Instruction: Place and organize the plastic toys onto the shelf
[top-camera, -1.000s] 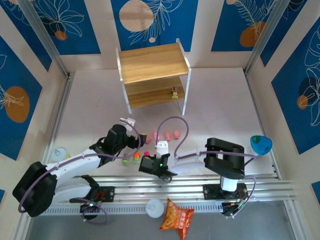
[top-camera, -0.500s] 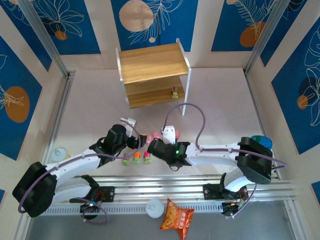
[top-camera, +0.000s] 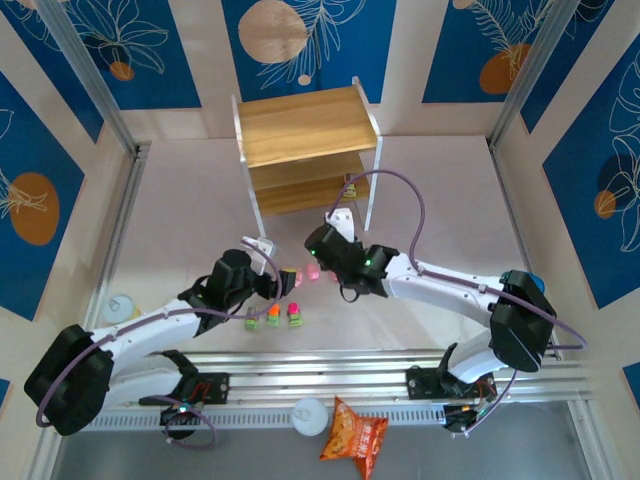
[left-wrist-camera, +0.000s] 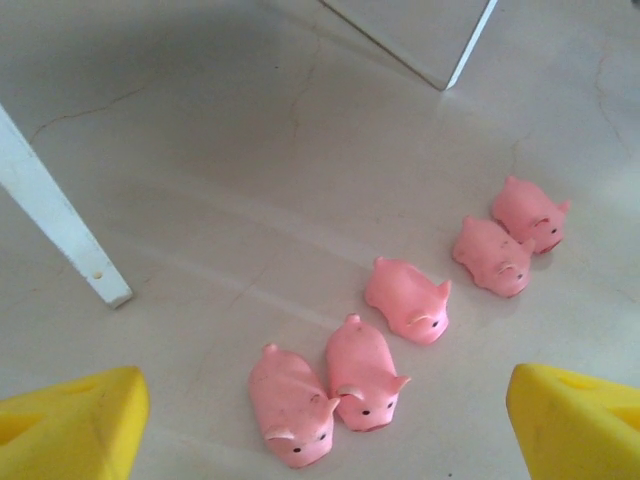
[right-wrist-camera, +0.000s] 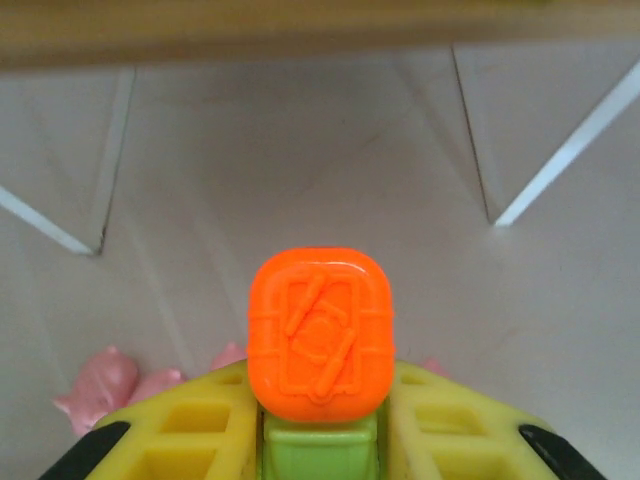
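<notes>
Right hand (right-wrist-camera: 320, 405) pinches an orange-topped green toy (right-wrist-camera: 320, 335) before the shelf (top-camera: 305, 125); left hand (left-wrist-camera: 320, 425) spread wide above pink pigs (left-wrist-camera: 405, 298).

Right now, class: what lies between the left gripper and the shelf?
Five pink pigs, in the left wrist view: beyond the left gripper, jaws open, and short of the shelf.

Five pink pigs (left-wrist-camera: 407, 298) lie on the pale tabletop (left-wrist-camera: 250, 150): two touching side by side nearest the camera, one alone mid-frame, two more touching farther right. A white shelf leg (left-wrist-camera: 55, 215) stands at left (another panel at the top edge). Yellow fingertips (left-wrist-camera: 70, 435) sit wide apart in the bottom corners.
</notes>
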